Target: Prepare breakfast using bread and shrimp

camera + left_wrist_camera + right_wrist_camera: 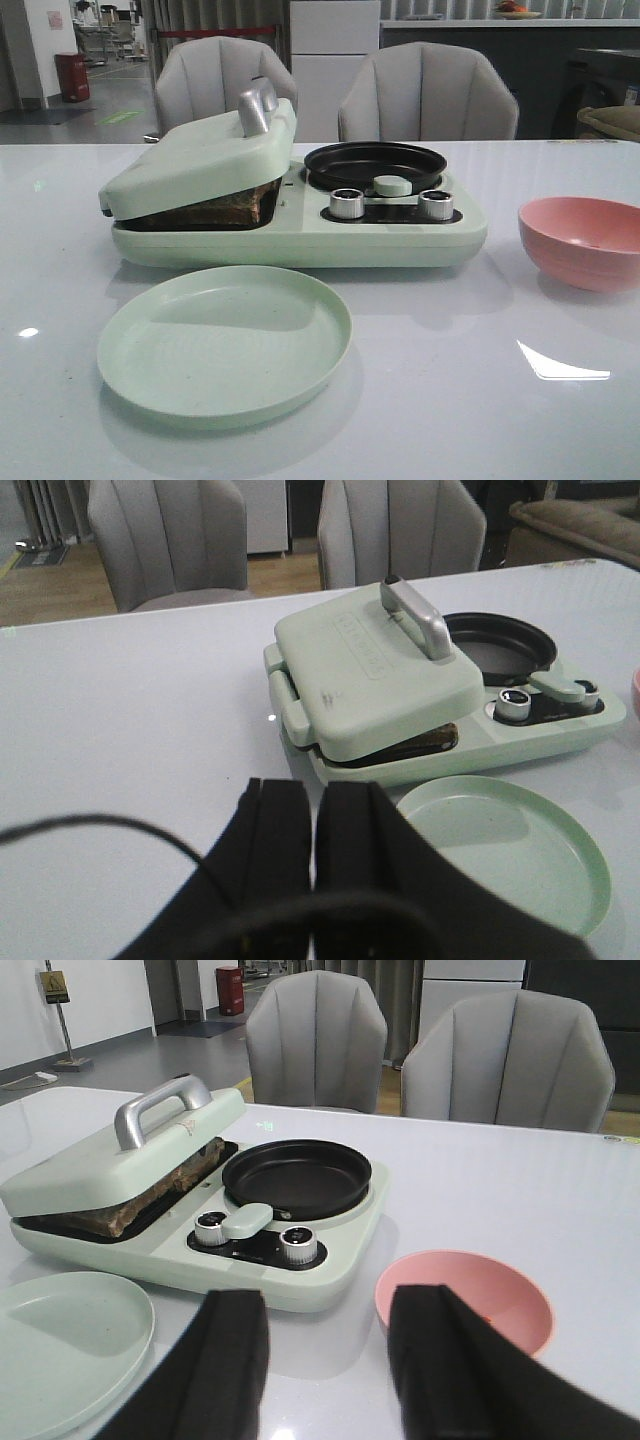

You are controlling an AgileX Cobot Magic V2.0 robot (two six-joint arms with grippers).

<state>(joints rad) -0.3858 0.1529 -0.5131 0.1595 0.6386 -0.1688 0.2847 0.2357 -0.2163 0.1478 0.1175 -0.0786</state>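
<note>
Smooth mint lid [200, 155] presses dark-crusted bread [225, 207]; round plate [224, 343] below.

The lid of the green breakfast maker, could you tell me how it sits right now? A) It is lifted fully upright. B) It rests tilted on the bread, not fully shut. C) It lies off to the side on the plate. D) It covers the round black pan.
B: the lid rests at a slant on the dark-crusted bread, which shows in the gap beneath it, while the black pan stays uncovered.
</note>
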